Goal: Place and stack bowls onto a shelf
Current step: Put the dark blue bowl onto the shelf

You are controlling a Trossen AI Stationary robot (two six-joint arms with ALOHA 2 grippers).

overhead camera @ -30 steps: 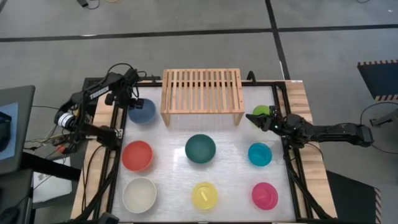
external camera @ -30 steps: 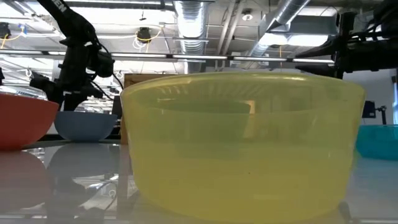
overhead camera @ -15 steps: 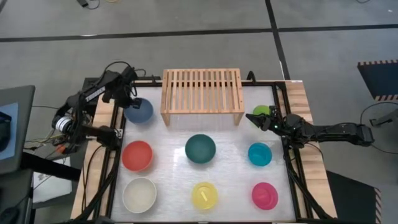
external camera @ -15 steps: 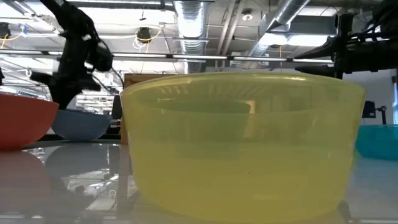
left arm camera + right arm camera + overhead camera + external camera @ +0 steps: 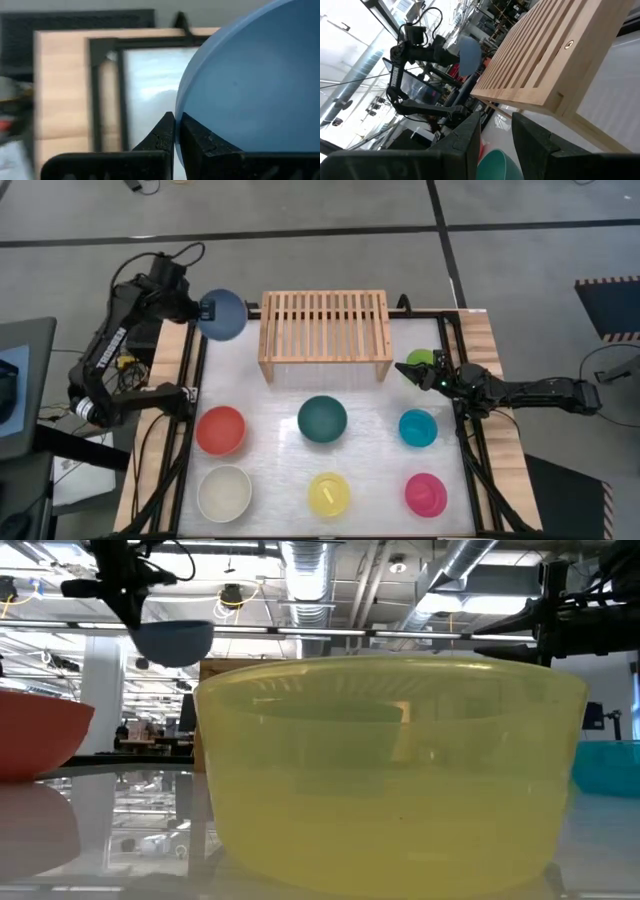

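Observation:
My left gripper (image 5: 206,310) is shut on the slate blue bowl (image 5: 224,314), which hangs in the air off the left end of the light-wood shelf (image 5: 325,330). The low view shows that bowl (image 5: 173,641) high up and upright. My right gripper (image 5: 426,372) stands open at the table's right side, next to the lime green bowl (image 5: 420,357); I cannot tell whether they touch. The red (image 5: 221,430), dark teal (image 5: 322,420), cyan (image 5: 417,427), cream (image 5: 224,493), yellow (image 5: 329,493) and magenta (image 5: 425,494) bowls sit on their bases on the table. My left gripper pinches the slate blue bowl's rim (image 5: 181,107) between its two fingers, on the bowl's left side. The fingers (image 5: 132,612) come from above, pointing down. The bowl hangs upright, lifted clear of the table.
The shelf's slatted top (image 5: 545,60) carries nothing. A black metal frame (image 5: 190,380) runs along the table's edges. In the low view the yellow bowl (image 5: 390,770) fills the foreground and hides most of the table behind it.
My left gripper has taken hold of the slate blue bowl and gone up and toward the far edge with it. The bowl first tipped on the table, then rose clear; it now hangs beside the shelf's left end.

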